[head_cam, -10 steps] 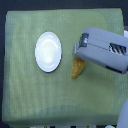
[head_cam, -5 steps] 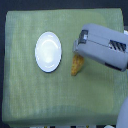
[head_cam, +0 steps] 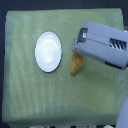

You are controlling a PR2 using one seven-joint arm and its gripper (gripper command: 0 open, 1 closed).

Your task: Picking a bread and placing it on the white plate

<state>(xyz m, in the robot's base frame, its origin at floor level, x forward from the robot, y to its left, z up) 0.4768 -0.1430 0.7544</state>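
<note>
Held just above the green-clothed desk (head_cam: 30,95) just right of the round white plate (head_cam: 48,51), elongated golden-brown bread (head_cam: 75,65) half under the grey gripper (head_cam: 80,50) (fingers closed on it), probably light, crusty, best pinched mid-length

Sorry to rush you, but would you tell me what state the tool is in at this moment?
Tool: closed on the bread. It sits over the upper end of the bread, which it holds above the green cloth.
</note>
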